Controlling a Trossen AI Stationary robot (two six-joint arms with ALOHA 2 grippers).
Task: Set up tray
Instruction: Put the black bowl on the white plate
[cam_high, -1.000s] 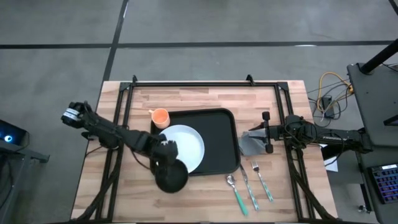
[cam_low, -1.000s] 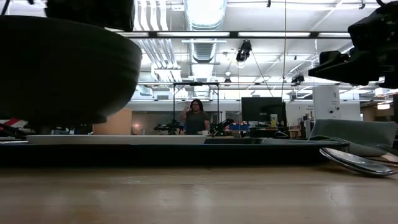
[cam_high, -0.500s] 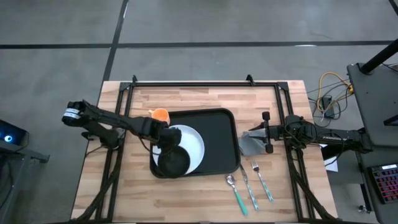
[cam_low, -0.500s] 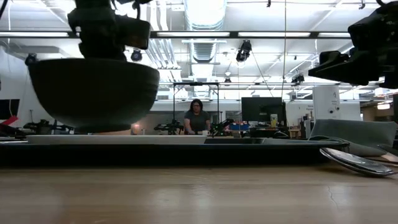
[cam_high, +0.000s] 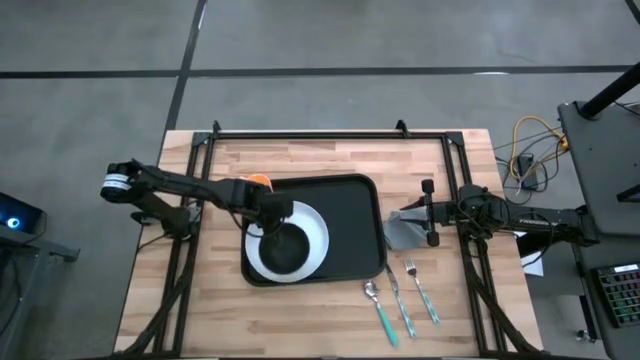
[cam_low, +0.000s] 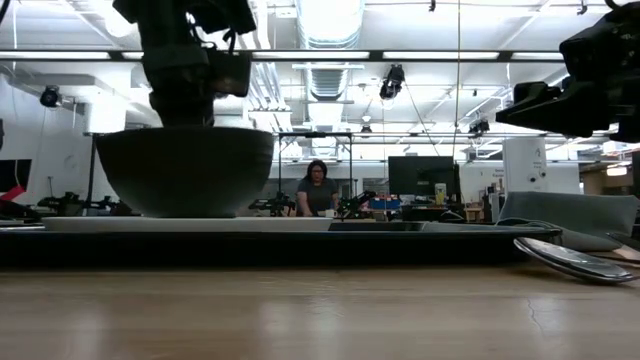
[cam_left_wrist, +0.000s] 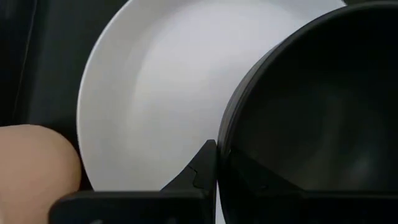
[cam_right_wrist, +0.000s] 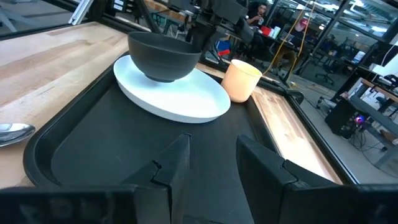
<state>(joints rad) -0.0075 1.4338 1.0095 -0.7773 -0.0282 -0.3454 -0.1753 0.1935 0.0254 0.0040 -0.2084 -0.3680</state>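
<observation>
One tray (cam_high: 350, 225), black, mid-table, holding the white plate (cam_high: 310, 230). Black bowl (cam_high: 284, 250) now sits over the plate's near-left part; 1 s ago it hung off the tray's near-left corner, 0.5 s ago over the rim. Looks down or nearly so, release prob next. Left gripper (cam_high: 272, 212) fingers clamped on the bowl rim. Right gripper (cam_high: 428, 212) parked by the grey napkin (cam_high: 404, 230), fingers apart, unchanged. Orange cup (cam_high: 258, 184), cutlery same spots.
</observation>
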